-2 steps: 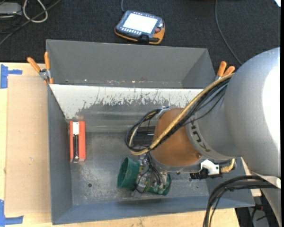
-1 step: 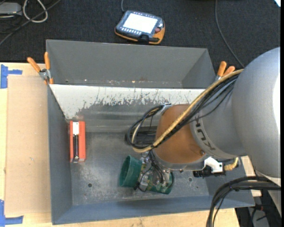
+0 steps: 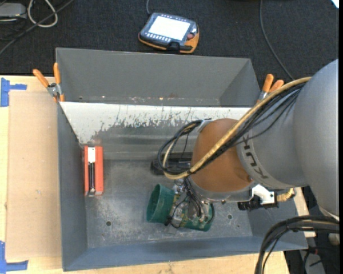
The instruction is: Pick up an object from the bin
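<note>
Camera view: arm (image 3: 277,153) over green cup (image 3: 158,204)

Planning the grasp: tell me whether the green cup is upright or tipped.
Tipped: the green cup lies on its side, mouth facing the view's left.

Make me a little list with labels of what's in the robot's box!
bin: grey metal bin, sloping walls
gripper: gripper low at the near side, right of middle, right over the green cup
green cup: green cup lying on its side on the floor, partly under the gripper
orange thing: orange oblong block, perhaps a stapler, flat by the left wall, apart from the cup
black thing: black thing half hidden behind the arm; kind unclear
held: nothing seen held
</note>
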